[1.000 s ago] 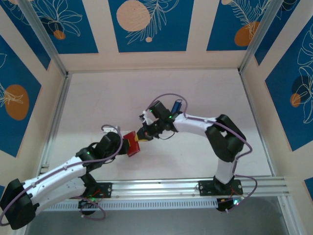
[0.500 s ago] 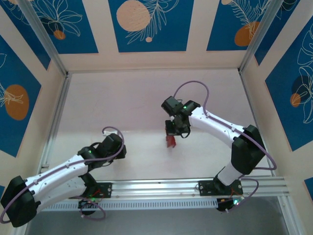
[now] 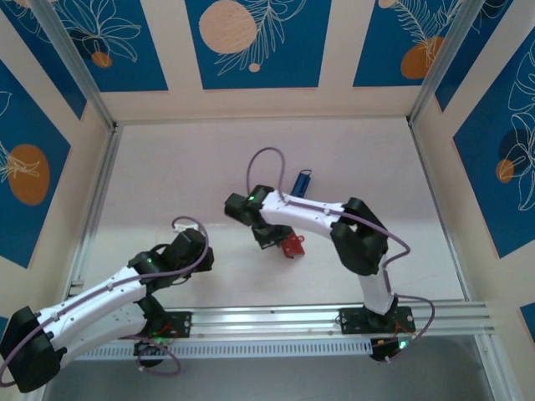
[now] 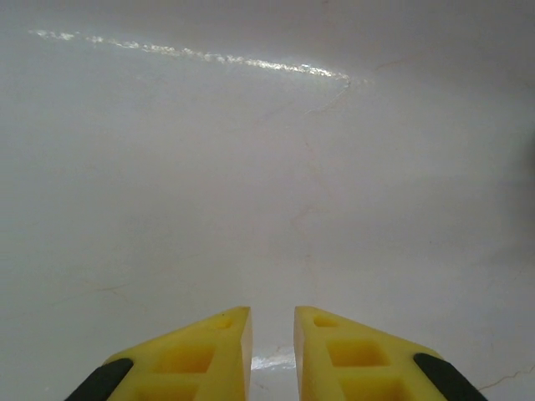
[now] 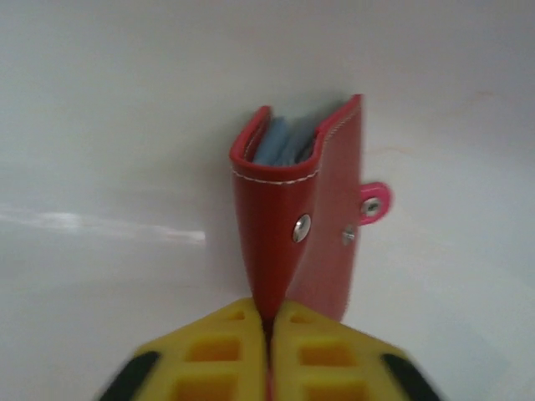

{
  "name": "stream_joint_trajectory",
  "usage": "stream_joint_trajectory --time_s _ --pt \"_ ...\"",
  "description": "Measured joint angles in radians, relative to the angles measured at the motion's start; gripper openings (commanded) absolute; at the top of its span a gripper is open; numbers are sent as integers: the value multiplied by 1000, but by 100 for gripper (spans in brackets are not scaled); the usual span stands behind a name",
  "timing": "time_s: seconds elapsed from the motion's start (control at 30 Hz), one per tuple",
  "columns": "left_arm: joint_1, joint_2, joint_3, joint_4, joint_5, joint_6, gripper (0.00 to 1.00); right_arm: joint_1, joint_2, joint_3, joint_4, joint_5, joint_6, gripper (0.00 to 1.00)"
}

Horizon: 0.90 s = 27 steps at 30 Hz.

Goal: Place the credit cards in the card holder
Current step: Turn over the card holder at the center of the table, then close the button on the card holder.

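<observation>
Centrally, card holder, near edge between right fingers, open tabletop around.

White glossy desk, faint hairline marks are seen on it. A small blue item is laid mid-rear. The red card holder is seen mid-desk; surface contact can't be confirmed.

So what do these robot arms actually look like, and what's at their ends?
The left arm and right arm are white tubes linked by chunky black joints. Each carries a small green light and a looping purple cable. The left tool and right tool each have two wedge-shaped yellow fingers with square hollows and black patches on their outer sides.
</observation>
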Motion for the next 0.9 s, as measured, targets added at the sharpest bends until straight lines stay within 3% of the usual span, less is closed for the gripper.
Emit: stream_joint_trajectory --time_s 0.17,0.3,0.53,0.9 --pt "0 -12 11 -39 -22 0 21 45 6 39 101 -140 -46 29" --pt "0 21 42 -43 -23 22 20 -12 -122 -64 206 -268 -72 29" --pt "0 328 232 76 91 129 17 -253 -386 -260 278 -335 -100 28" --pt "-40 817 589 277 304 200 10 -431 -412 -510 417 -486 -116 32"
